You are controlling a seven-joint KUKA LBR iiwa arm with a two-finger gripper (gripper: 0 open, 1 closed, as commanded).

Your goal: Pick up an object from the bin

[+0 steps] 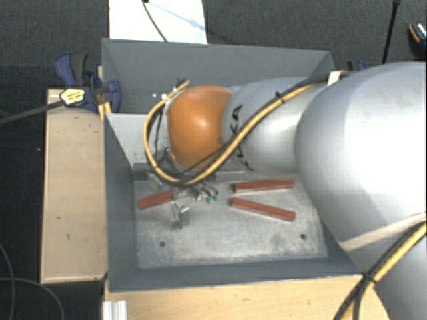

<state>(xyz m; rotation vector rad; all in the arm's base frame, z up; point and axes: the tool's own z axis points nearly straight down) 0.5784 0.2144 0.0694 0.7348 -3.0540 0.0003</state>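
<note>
The grey metal bin (220, 65) has three red-brown sticks lying flat on its floor, and much of the floor around them is bare metal. The arm (360, 159) comes in from 3 o'clock and covers the bin's right side. Its orange cover (195, 127) sits above the floor's 10 o'clock part, with a yellow cable (154, 129) looping round it.

Below that cover the gripper (179, 212) hangs low at about 9 o'clock of the floor. Its metal tip is either close to the floor or on it; which of the two cannot be told. Whether the gripper is released or clenched cannot be told either, as its end is a small tangle of metal parts, and nothing can be made out held in it.

The nearest thing is the left stick (155, 199), at about 10 o'clock from the gripper. It slants from 8 o'clock toward 2 o'clock and its right end runs in beside the gripper's body; whether they touch is unclear.

The upper right stick (262, 185) lies almost level at about 1 o'clock of the floor's middle. The lower right stick (262, 210) lies near it, not touching, tilted toward 4 o'clock. Both are well apart from the gripper, out at its 3 o'clock

A small green spot (211, 197) shows at the gripper's 2 o'clock, too small to identify
</note>
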